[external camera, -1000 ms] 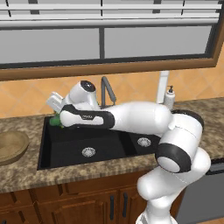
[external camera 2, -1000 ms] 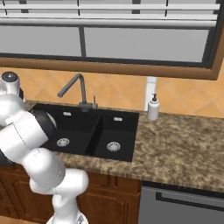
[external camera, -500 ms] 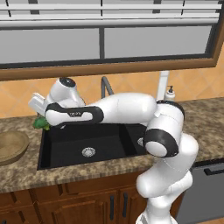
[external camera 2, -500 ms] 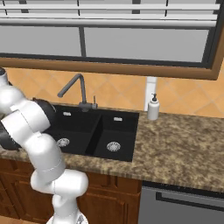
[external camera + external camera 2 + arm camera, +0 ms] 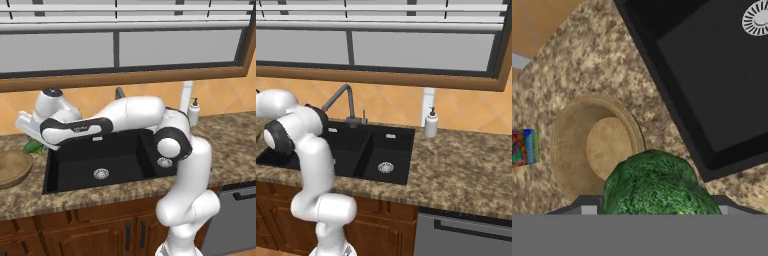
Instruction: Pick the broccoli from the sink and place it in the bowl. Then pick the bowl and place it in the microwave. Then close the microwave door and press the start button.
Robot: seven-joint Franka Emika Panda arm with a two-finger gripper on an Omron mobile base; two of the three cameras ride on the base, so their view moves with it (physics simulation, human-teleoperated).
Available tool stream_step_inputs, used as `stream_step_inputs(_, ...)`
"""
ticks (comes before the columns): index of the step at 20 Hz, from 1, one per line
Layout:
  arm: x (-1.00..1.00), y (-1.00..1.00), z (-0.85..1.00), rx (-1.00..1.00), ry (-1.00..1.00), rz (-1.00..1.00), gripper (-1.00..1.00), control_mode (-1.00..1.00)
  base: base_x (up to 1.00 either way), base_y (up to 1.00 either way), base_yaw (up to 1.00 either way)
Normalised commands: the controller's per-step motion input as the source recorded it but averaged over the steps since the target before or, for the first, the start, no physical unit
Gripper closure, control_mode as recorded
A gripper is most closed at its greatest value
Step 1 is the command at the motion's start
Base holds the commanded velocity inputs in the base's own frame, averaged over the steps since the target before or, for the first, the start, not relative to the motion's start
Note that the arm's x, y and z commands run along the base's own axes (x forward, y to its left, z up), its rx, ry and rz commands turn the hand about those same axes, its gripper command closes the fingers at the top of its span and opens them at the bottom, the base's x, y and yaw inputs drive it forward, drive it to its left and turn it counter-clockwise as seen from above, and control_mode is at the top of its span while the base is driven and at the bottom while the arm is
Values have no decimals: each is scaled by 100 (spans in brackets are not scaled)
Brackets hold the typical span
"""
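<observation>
1. One broccoli [image 5: 654,182] is sitting right at the gripper [image 5: 653,206] in the hand view, between the two finger bases that are showing on either side of it; the jaws are standing wide and pinching the green head between them, and it is hanging above the counter.
2. In the left base view, a bit of the broccoli [image 5: 33,146] is peeking out under the white hand, left of the sink and just beyond the bowl's far edge.
3. One wooden bowl [image 5: 594,145] is resting on the granite counter [image 5: 602,65] below the hand, partly covered by the broccoli's near edge; in the left base view the bowl [image 5: 12,167] is lying at the left edge of the frame.
4. One small colourful packet [image 5: 524,147] is lying on the counter just beside the bowl, on the side away from the sink.
5. One black sink [image 5: 105,160] with two basins is lying beside the bowl; two silver drains [image 5: 101,173] are showing, one in each basin.
6. One grey faucet [image 5: 341,102] is rising behind the sink.
7. One white soap dispenser [image 5: 431,122] is standing on the counter to the right of the sink, by the wall.
</observation>
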Motion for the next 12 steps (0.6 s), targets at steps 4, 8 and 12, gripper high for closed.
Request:
stream_step_inputs(4, 0, 38, -7, -12, 10, 0, 100, -100, 0, 0, 0)
stream_step_inputs(8, 12, 30, -11, -8, 7, 0, 100, -100, 0, 0, 0)
stream_step_inputs(12, 8, 27, -28, -6, 3, 0, 100, -100, 0, 0, 0)
